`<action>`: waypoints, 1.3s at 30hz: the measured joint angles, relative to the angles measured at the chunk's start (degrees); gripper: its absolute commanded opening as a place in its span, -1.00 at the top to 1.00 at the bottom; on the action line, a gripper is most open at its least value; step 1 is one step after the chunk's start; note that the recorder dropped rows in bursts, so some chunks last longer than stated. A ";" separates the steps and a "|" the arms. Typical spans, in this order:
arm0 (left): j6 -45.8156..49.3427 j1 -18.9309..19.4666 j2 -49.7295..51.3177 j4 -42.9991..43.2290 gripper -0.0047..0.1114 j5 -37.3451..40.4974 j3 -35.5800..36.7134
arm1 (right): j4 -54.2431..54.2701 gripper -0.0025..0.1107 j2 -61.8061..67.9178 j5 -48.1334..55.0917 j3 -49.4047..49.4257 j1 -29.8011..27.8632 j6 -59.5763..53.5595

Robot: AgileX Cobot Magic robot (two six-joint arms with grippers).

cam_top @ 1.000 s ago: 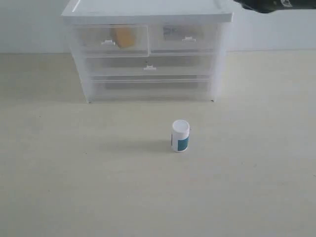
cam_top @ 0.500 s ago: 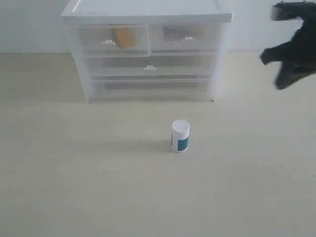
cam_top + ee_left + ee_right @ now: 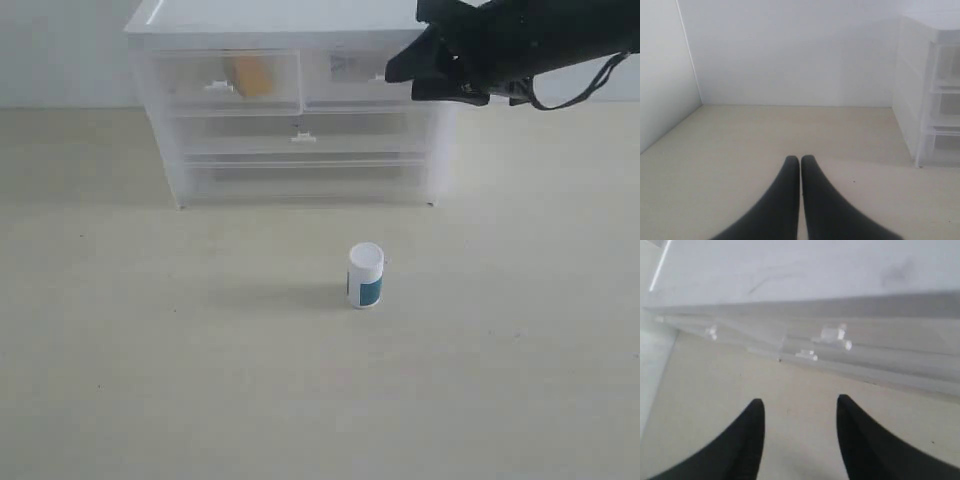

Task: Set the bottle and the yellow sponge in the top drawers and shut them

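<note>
The left gripper (image 3: 800,160) is seen closed and empty, high over the table (image 3: 150,380) beside the cabinet (image 3: 300,20). The yellow sponge (image 3: 250,75) is lodged inside the left one of the top drawers (image 3: 190,85), which appears shut. The bottle (image 3: 365,275) is left upright on the table, well apart from the cabinet and untouched. Within the last second the right gripper (image 3: 800,400), now partly open and empty, has been swung in from the right edge to the right top drawer's handle (image 3: 832,334). Opening that drawer for the bottle is judged to be in hand.
</note>
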 measured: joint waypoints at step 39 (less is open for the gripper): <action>0.00 0.00 0.00 0.00 0.85 -0.27 0.00 | 27.09 0.96 -0.96 3.50 19.13 1.24 -14.23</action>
